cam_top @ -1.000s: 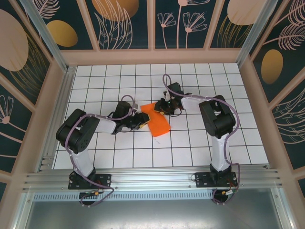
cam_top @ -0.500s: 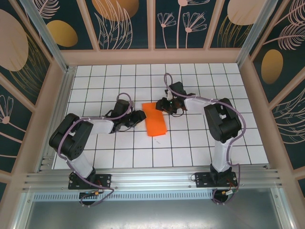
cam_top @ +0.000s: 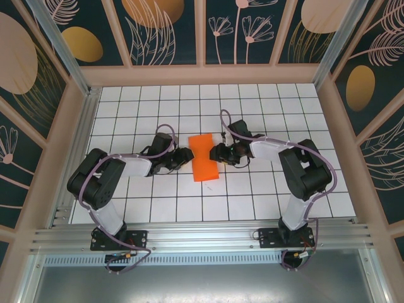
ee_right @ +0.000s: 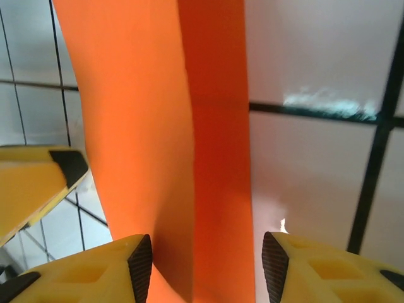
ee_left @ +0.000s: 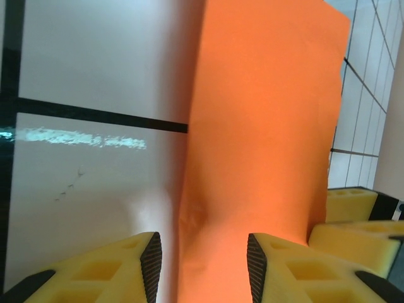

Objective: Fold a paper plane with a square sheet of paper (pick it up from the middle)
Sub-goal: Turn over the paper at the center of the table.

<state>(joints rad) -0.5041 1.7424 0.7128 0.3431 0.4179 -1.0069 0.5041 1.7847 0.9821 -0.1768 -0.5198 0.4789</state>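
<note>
Our left fingers (ee_left: 149, 268), yellow with black pads, stand apart astride one long edge of the square sheet of paper (cam_top: 203, 158). The right fingers (ee_right: 140, 268) stand apart astride the other edge. The thin orange sheet, folded to a creased oblong, lies mid-frame on the white gridded bench (cam_top: 240, 196), its long axis running top to bottom and slightly tilted.

1. The square sheet of paper (ee_right: 145, 126) is seen running from top to bottom, bright orange.
2. A long fold line is seen down it, and the strip to the right of the line looks darker.
3. The right gripper (ee_right: 205, 265) is seen at the bottom, with its two yellow fingers (ee_right: 95, 271) held apart and the paper between them.
4. One more yellow finger (ee_right: 38, 177) with a black tip is seen at the left, beside the paper.
5. A white table (ee_right: 309, 202) with black lines is seen underneath.
</note>
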